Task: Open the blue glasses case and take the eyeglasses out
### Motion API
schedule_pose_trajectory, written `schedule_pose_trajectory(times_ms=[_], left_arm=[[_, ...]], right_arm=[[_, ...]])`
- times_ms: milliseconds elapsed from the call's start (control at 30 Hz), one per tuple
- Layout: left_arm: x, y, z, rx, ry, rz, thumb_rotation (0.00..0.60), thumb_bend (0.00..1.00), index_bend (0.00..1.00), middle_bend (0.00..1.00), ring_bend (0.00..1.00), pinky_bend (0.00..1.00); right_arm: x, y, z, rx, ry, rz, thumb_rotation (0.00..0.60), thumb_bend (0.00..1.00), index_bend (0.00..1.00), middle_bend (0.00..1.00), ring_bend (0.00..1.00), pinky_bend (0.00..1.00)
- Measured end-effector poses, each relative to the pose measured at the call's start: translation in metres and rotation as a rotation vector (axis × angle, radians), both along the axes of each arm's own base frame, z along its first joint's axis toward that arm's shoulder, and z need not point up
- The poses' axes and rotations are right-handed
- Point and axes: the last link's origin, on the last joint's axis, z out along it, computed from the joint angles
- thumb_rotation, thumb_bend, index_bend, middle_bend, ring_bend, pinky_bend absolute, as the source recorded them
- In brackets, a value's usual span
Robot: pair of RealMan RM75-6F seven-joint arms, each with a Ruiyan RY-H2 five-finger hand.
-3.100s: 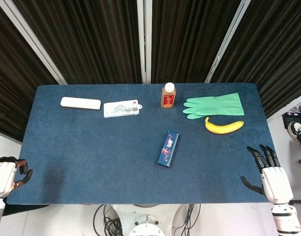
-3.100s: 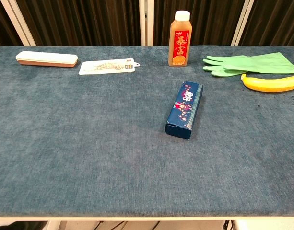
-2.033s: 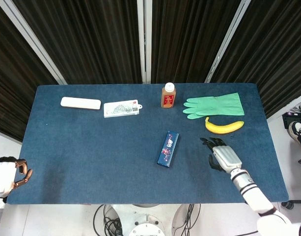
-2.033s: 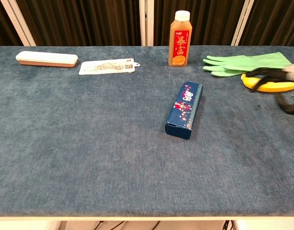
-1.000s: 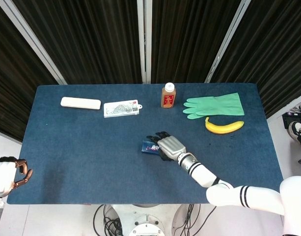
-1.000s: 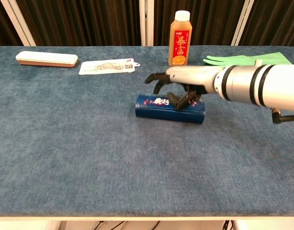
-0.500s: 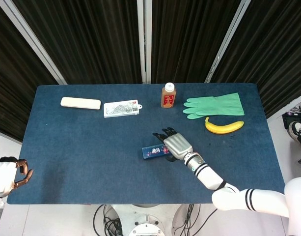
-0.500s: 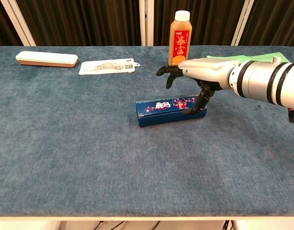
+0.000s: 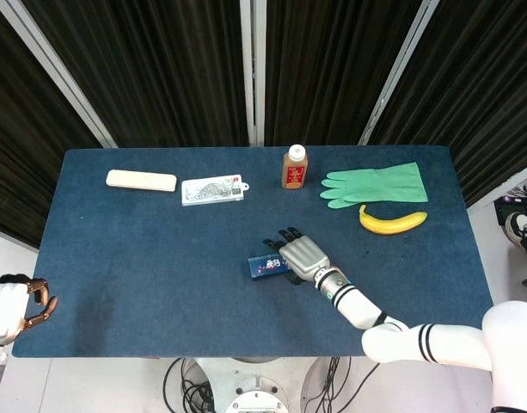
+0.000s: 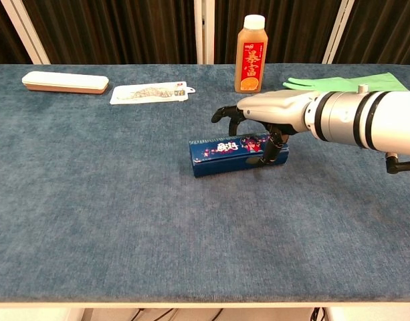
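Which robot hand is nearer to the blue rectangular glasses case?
Right. The right robot hand is over the blue rectangular glasses case, touching its right end; the left robot hand sits beyond the table's left edge.

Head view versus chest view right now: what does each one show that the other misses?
Only the head view shows the left hand off the table's near left corner, and the banana. Only the chest view shows the right hand's thumb against the near side of the blue glasses case, fingers arched above its lid. Both show the closed case, bottle, green glove, white case and card.
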Motion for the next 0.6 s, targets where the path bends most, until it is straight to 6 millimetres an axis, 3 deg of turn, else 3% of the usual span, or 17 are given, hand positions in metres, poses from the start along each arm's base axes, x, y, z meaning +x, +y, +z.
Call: schedule_pose_trajectory(times_ms=[600], left_arm=[[0.0001, 0.0001, 0.0, 0.0, -0.003, 0.0, 0.6, 0.33, 0.71, 0.68, 0.49, 0.42]], right_arm=[[0.0004, -0.0014, 0.0005, -0.002, 0.008, -0.007, 0.6, 0.36, 0.13, 0.28, 0.0, 0.0]])
